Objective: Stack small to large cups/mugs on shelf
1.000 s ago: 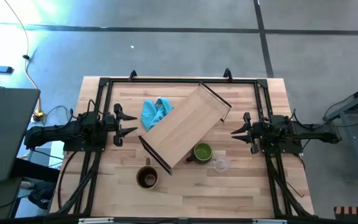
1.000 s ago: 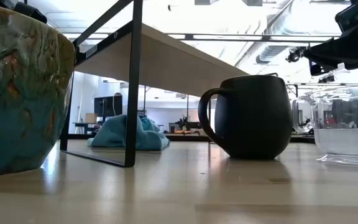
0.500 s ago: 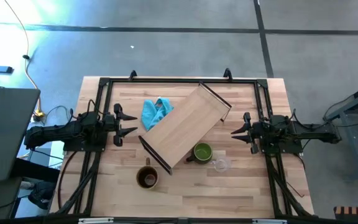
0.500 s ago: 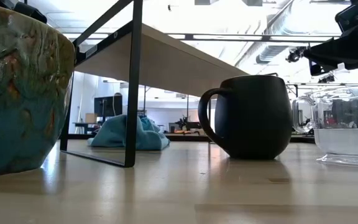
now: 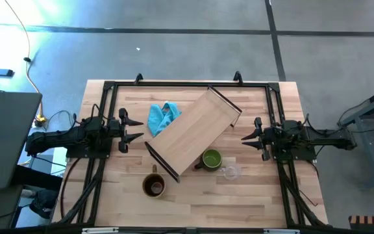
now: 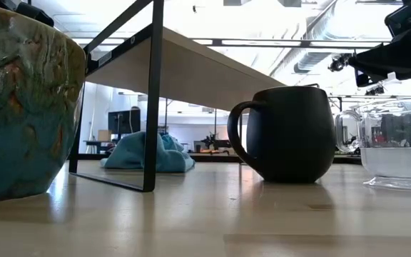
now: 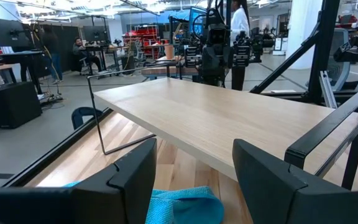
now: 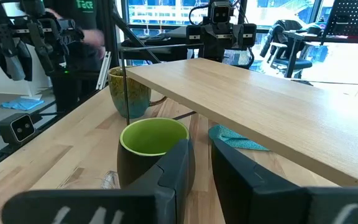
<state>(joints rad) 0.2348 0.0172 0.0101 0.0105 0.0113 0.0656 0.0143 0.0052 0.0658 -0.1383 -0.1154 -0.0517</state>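
Note:
The light-wood shelf (image 5: pixel 193 133) stands slantwise at mid-table on its thin black end frames (image 6: pixel 153 100). The green mug (image 5: pixel 211 158) stands on the table at the shelf's near right side, with the small clear glass cup (image 5: pixel 231 171) just right of it. The larger brown mug (image 5: pixel 154 186) stands by the shelf's near left end. My left gripper (image 5: pixel 140 129) is open and empty at the table's left side, facing the shelf. My right gripper (image 5: pixel 243 138) is at the right side, empty, its fingers almost together, with the green mug (image 8: pixel 154 152) in front of it.
A crumpled blue cloth (image 5: pixel 163 117) lies on the table at the shelf's far left side, partly under it (image 7: pixel 185 205). Black rails (image 5: pixel 187 84) frame the tabletop. People and other rigs show in the room beyond the table.

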